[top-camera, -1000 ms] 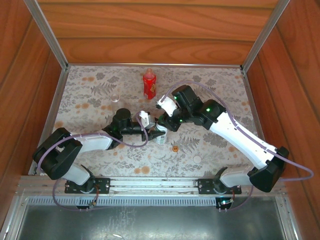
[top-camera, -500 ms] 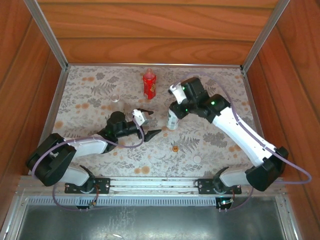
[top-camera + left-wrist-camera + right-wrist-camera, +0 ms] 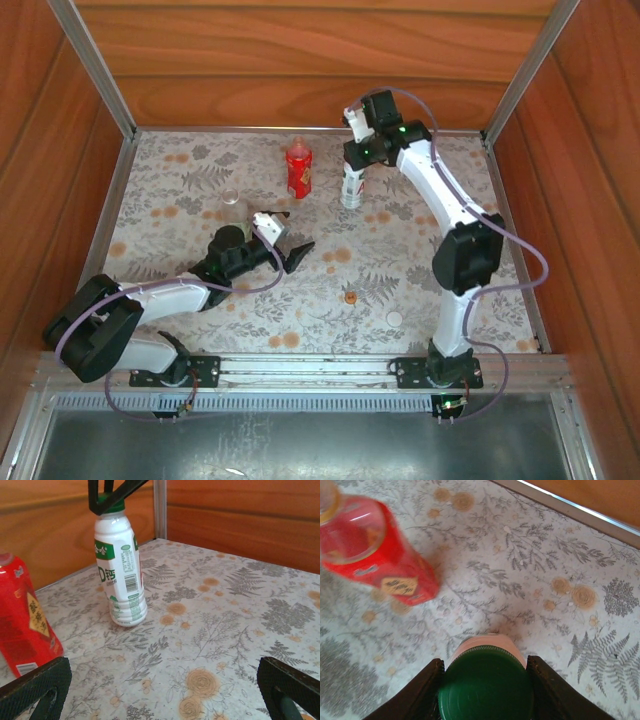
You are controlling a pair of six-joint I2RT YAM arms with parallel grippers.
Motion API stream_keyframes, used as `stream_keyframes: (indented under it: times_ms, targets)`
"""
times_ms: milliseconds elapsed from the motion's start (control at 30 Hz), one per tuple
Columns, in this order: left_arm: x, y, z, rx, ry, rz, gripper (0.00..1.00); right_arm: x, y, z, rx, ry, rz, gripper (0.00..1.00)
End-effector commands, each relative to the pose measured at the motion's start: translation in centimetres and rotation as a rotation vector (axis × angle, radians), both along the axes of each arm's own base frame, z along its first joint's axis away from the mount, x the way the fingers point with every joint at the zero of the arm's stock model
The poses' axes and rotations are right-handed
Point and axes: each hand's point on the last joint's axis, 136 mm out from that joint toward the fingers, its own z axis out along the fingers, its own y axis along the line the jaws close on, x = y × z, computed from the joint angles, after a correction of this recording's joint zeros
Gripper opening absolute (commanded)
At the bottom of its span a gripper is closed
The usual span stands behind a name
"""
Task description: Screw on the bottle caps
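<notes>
- Right gripper [image 3: 485, 677] clamps the green cap [image 3: 107, 501] atop the upright white bottle [image 3: 120, 575].
- Left gripper [image 3: 287, 243] spread wide, well above the table [image 3: 420, 260].
- Red bottle [image 3: 298, 172] stands nearby.

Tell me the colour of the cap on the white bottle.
Dark green; the cap shows best in the right wrist view.

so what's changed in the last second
The right tool carried the white plastic bottle by its green screw cap from the centre to the far side, beside the red plastic bottle. The left tool let go and drew back, open. The red bottle, clear plastic bottle, orange-red cap and white cap stayed put.
</notes>
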Motion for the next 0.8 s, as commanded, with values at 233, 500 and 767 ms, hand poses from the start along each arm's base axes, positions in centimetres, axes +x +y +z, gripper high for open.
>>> stream_keyframes:
  times_ms: [233, 500, 767]
  targets:
    - [1.1, 0.7, 0.5, -0.013, -0.011, 0.072, 1.0, 2.8, -0.8, -1.6, 0.009, 0.069, 0.014, 0.37]
    - [1.0, 0.7, 0.8, -0.017, -0.016, 0.067, 1.0, 3.0, -0.8, -1.8, 0.007, 0.076, 0.024, 0.58]
    - [0.6, 1.5, 2.0, -0.027, -0.05, 0.071, 1.0, 2.1, -1.5, 3.2, 0.015, -0.023, 0.013, 0.81]
